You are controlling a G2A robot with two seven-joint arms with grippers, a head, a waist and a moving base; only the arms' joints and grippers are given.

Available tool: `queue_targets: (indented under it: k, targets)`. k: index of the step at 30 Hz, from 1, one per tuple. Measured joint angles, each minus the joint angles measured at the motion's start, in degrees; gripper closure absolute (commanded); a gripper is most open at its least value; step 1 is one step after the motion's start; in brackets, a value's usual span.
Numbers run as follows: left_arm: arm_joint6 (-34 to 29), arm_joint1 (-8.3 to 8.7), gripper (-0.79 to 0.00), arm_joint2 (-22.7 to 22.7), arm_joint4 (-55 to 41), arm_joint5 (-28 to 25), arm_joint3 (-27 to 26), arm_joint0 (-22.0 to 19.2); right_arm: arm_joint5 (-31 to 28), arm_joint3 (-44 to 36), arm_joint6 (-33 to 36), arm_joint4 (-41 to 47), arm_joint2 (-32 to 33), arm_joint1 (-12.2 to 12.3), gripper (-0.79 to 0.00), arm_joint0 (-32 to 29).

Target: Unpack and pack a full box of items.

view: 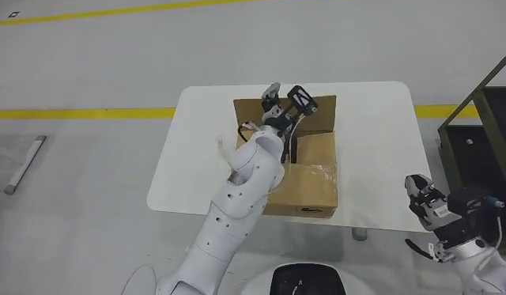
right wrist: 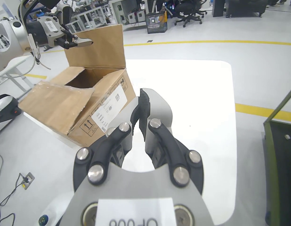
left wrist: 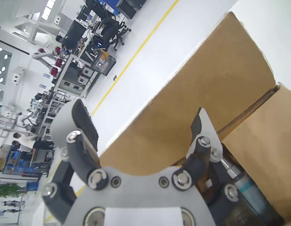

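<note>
Top view: cardboard box (view: 304, 188) sits mid-desk on the white desk (view: 379, 153). Its far flap is raised and its near flap is folded in over the near half of the box. The left pincer (view: 273, 96) is over the box, up at the far flap. The right pincer (view: 419, 194) is by the desk's near right corner, well apart from the box. A green-framed rack (view: 474, 129) stands on the floor beside the desk.

Left wrist view: left pincer (left wrist: 140, 123) is spread wide, with nothing between its fingers (left wrist: 84, 123). The inner face of the box's raised flap (left wrist: 206, 78) is just beyond it.

Right wrist view: right pincer (right wrist: 141, 109) is pressed together and empty, above the bare desk (right wrist: 195, 90). The box (right wrist: 56, 99) stands open, its labelled side wall facing this pincer. The left pincer (right wrist: 85, 41) is near the raised flap's top edge; I cannot tell whether it touches the flap.
</note>
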Motion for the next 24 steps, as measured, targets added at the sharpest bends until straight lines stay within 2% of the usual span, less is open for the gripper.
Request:
queue_targets:
  k: [4,7,10,14,18,24]
  targets:
    - [-1.26,1.89,-0.785,-4.35,2.67,-4.51,-12.11,9.2,-7.29,-1.64,4.62,-2.22,1.54,0.75,0.0,0.54]
    - [-1.84,2.73,-0.785,-7.42,0.04,-7.91,-19.28,15.28,-11.25,-2.06,6.39,-1.97,1.68,1.09,0.0,1.08]
    - [-1.95,3.3,-0.785,-9.41,-2.54,-11.52,-24.73,19.52,-13.65,-2.05,7.25,-1.18,1.68,1.35,0.0,2.04]
    - [-3.2,3.69,-0.785,-10.91,-5.82,-14.26,-28.85,22.66,-13.85,-1.98,7.03,-1.28,1.81,1.39,0.0,2.33]
    - [-5.46,3.85,-0.785,-10.57,-8.41,-16.92,-31.83,24.35,-13.82,-1.98,7.03,-1.29,1.81,1.39,0.0,2.31]
    - [-5.04,3.84,-0.785,-9.4,-10.93,-15.21,-31.69,25.17,-13.28,-0.78,7.74,1.47,1.15,1.38,0.0,2.91]
